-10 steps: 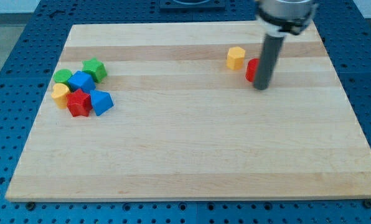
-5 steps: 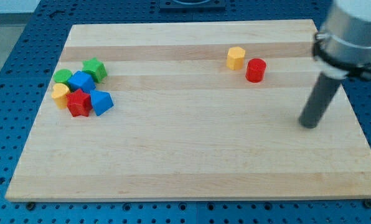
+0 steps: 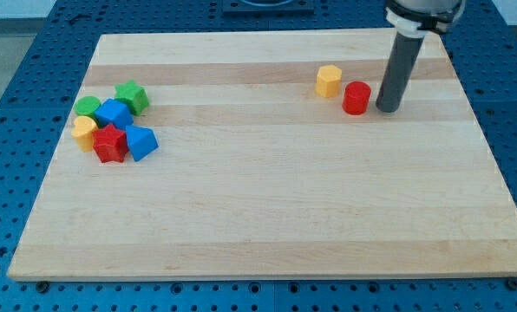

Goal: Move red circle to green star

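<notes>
The red circle (image 3: 356,98) lies on the wooden board at the view's upper right, next to a yellow hexagon block (image 3: 329,81). The green star (image 3: 132,96) sits at the view's far left, at the top of a cluster of blocks. My tip (image 3: 386,110) rests on the board just to the right of the red circle, with a small gap between them. The dark rod rises from it toward the view's top.
The left cluster also holds a green round block (image 3: 88,107), a blue block (image 3: 114,113), a yellow block (image 3: 85,133), a red star-like block (image 3: 110,144) and a blue triangle-like block (image 3: 141,143). The wooden board (image 3: 267,217) lies on a blue perforated table.
My tip swung from over the red circle out to the right and lower, then came back up and left to just right of the circle. The blocks have not moved.
</notes>
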Available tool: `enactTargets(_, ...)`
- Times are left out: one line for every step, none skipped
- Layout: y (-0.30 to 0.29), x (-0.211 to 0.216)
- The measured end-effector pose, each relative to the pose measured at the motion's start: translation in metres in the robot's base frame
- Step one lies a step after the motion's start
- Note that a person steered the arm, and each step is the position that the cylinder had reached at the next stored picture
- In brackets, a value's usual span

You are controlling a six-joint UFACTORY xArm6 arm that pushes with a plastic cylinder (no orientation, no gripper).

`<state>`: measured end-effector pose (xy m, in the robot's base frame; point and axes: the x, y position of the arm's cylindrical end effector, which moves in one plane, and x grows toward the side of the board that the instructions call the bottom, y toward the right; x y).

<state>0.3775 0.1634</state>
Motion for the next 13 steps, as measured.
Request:
enactTargets(-0.038, 0.000)
enactTargets(-0.092, 0.000)
enactTargets(-0.128, 0.000)
enactTargets(-0.127, 0.005)
enactTargets(-0.126, 0.025)
enactTargets(-0.087, 0.031)
enactTargets(-0.066, 0.005)
enactTargets(-0.050, -0.027)
enactTargets(-0.055, -0.044)
enactTargets(-0.089, -0.043)
enactTargets(-0.131, -0.031)
enactTargets(-0.171, -0.013)
enactTargets(-0.212, 0.002)
